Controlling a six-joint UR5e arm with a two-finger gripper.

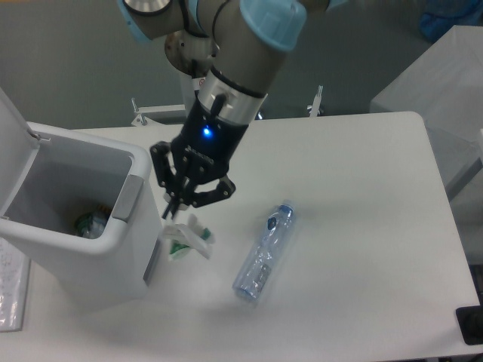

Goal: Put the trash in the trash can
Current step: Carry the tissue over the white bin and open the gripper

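While fingers (175, 213) pinch tissue wad (183, 237) only by top edge, wad may slip before clearing trash can (134, 197) rim.

I saw the crumpled white tissue wad (185, 237) with its green bit hanging just under my gripper (181, 213). The clear bottle (263, 251) lay flat, off to its right. The open white trash can (124, 219) stood close on its left.
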